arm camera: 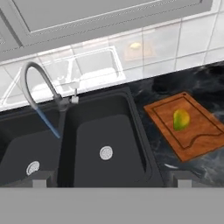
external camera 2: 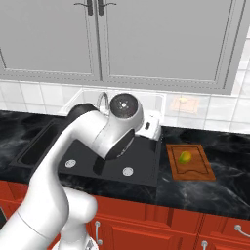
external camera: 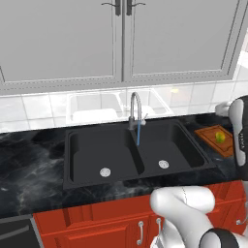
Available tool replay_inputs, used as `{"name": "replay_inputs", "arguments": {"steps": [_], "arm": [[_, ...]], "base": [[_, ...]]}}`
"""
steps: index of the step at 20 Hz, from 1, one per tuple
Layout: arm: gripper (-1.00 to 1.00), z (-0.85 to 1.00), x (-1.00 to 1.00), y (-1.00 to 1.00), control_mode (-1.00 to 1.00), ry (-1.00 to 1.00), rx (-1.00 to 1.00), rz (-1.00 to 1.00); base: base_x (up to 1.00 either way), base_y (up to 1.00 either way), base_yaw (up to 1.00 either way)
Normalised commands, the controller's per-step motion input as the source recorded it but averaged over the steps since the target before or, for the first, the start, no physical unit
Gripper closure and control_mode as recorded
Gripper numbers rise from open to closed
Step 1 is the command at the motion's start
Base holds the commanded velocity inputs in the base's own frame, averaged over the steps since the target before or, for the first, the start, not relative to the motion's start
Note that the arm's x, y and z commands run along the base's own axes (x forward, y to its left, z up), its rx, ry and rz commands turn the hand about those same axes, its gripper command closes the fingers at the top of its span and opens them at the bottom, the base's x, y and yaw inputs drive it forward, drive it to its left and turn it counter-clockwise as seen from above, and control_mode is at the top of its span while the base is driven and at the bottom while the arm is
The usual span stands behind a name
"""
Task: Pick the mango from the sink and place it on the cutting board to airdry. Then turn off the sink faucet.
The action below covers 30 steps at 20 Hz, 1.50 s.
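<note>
At the bottom of the hand view, the pincer [arm camera: 109, 180] is standing spread wide with nothing between its tips, which are poking up as two small grey stubs at lower left and lower right. It is pointing down over the right basin of the sink [arm camera: 135, 131], so I judge it is free for the second job, not carrying anything.

Right of the sink, in the middle right of that view, the mango [arm camera: 181, 119] is sitting on the cutting board [arm camera: 197, 140], roughly at its centre and well apart from the basin, where it can dry off the wet black steel. From the left base view the mango [external camera: 220, 137] is showing at the far right edge on the cutting board [external camera: 213, 140], which is partly behind the white arm.

At upper left of the hand view, the sink faucet [arm camera: 37, 81] is arching over the divider, and a thin blue stream is running from its spout, so the water is on. Its small lever is sitting beside the base, and I judge that is the next target on this dark marbled table [arm camera: 192, 83].
</note>
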Motion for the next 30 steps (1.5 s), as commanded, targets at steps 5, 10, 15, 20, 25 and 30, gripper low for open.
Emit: {"name": "replay_inputs", "arguments": {"steps": [5, 10, 15, 20, 25, 30], "arm": [[-1.00, 0.25, -0.08, 0.24, -1.00, 0.00, -0.01, 0.10], [-1.00, -0.03, -0.14, 0.46, -1.00, -0.01, -0.04, 0.05], [-1.00, -0.03, -0.11, 0.37, -1.00, -0.06, -0.03, 0.03], [-1.00, -0.13, -0.17, 0.22, -1.00, -0.16, -0.03, 0.09], [-1.00, -0.10, -0.06, 0.19, -1.00, -0.16, -0.03, 0.08], [-1.00, -0.03, 0.00, 0.10, -1.00, -0.11, -0.02, 0.06]], "base": [[0.00, 0.00, 0.00], [0.00, 0.00, 0.00], [0.00, 0.00, 0.00], [0.00, 0.00, 0.00], [0.00, 0.00, 0.00], [0.00, 0.00, 0.00]]}}
